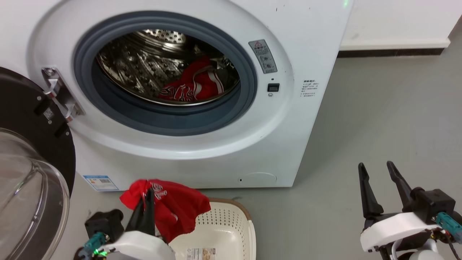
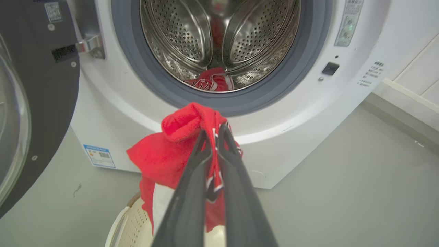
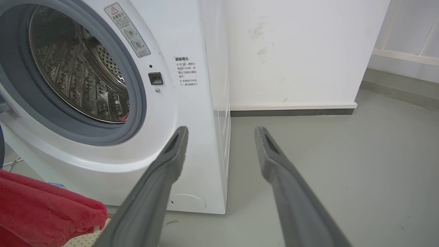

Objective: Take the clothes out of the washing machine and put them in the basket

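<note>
**One red piece over the basket, one lying in the drum**

The left jaws are pinching shut on a bunched red garment (image 1: 169,204), their dark fingers (image 2: 192,192) pressing its white-striped trim between them. The cloth is hanging from them over the rear left corner of the cream basket (image 1: 225,216) (whether its hem is touching the plastic, I cannot tell). The right jaws are standing wide apart and holding nothing, their fingers (image 1: 366,195) pointing up over bare floor, well to the right of the basket.

Just behind the basket, the white washing machine (image 1: 288,137) is sitting with its black-rimmed glass door (image 1: 25,119) swung open to the left. A second red garment (image 1: 196,85) is lying crumpled at the bottom of the steel drum (image 1: 144,68). The smooth grey floor (image 1: 382,119) is running back to a white wall (image 1: 397,18) with a dark baseboard strip (image 1: 393,52).
</note>
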### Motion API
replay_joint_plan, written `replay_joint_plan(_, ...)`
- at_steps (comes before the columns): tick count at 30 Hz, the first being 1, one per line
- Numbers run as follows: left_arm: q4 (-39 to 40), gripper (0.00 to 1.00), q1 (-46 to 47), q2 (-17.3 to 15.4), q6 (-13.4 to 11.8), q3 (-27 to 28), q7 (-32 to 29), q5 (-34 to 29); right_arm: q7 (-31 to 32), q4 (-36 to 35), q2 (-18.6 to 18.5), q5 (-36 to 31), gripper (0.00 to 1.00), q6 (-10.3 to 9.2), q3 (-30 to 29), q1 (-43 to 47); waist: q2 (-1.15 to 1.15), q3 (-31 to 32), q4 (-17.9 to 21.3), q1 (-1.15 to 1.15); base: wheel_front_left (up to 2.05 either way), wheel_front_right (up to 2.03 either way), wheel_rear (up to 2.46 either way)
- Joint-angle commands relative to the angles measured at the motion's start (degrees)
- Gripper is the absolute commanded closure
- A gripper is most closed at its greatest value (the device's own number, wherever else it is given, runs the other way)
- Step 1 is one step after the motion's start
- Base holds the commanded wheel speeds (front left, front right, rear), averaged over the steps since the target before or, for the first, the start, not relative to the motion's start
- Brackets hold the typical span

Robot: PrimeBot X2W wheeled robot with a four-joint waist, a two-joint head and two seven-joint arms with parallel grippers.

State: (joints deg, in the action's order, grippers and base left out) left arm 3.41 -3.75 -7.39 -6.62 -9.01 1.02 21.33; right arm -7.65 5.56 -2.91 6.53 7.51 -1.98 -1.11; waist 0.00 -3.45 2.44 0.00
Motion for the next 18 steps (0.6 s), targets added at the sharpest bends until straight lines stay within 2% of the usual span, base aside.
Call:
replay_joint_plan(1, -1.8, 1.0, -0.5, 0.3, 0.3, -0.1, 0.6, 0.5, -0.5, -0.2, 0.1, 0.2, 0.0, -0.03, 0.1, -1.0, 0.0, -1.8, 0.1, 0.0, 0.0, 0.0, 0.0)
replay_joint_plan(9, -15.9, 1.0, 2.8, 1.3, 1.7, -0.3, 3.9, 1.9, -1.5, 0.1, 0.1, 0.1, 0.0, -0.04, 1.2, -4.6, 0.0, -7.3, 0.4, 0.0, 0.0, 0.0, 0.0)
replay_joint_plan(18, -34.7, 1.0, 14.2, 1.7, 4.6, 0.1, 8.8, 3.2, -2.2, -1.4, 0.1, -0.5, 0.0, -0.03, 3.0, -9.2, 0.0, -15.7, 2.2, 0.0, 0.0, 0.0, 0.0)
